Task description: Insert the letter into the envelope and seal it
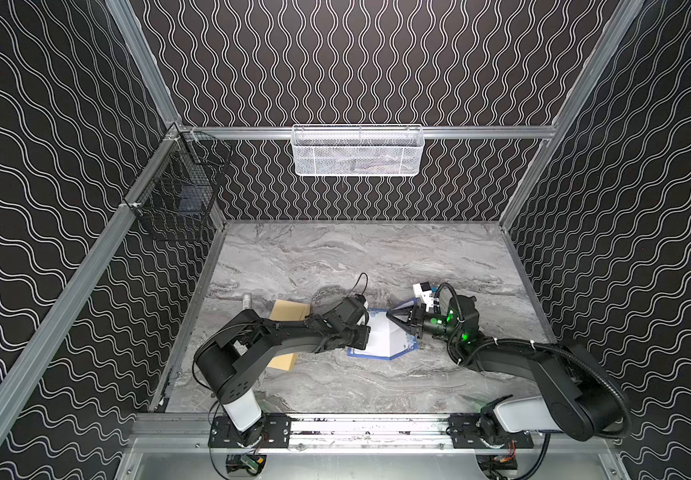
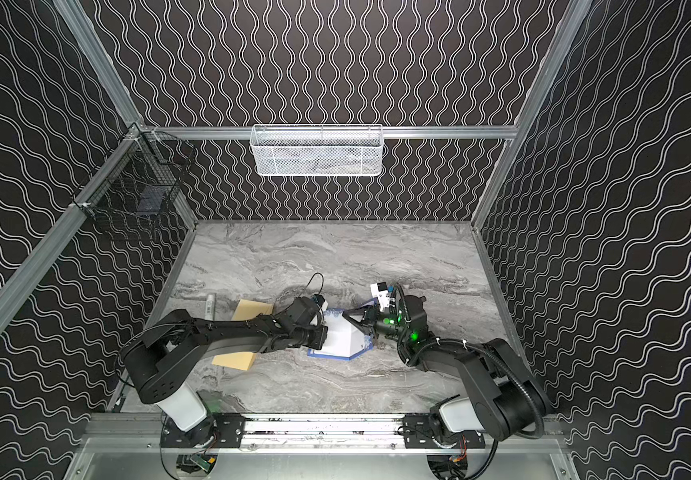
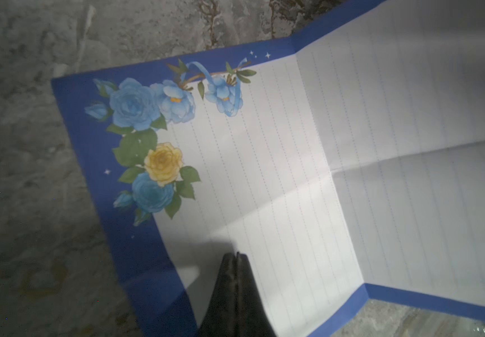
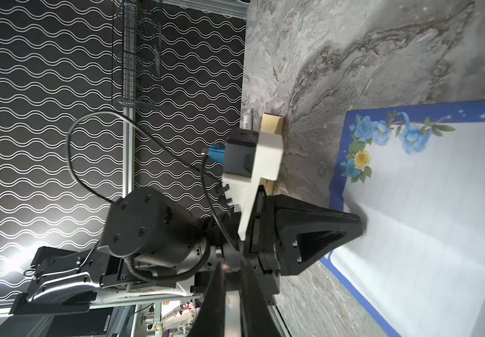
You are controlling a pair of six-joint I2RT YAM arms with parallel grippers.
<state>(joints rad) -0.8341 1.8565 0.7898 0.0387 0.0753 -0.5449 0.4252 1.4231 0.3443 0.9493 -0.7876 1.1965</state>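
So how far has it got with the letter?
Early. Done: the letter is creased and partly folded. In hand: the shut left gripper rests on it, the right gripper is over it. Left: getting it into the envelope, lying apart, then sealing.

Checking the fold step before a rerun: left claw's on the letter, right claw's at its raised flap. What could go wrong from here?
1. The left claw, shut, pins the letter only by its tips near one border; a pull on the flap may pivot or slide the sheet.
2. Whether the right claw grips the raised flap is unclear; it may slip and spring back.
3. The envelope lies beneath the left arm, which could drag it.
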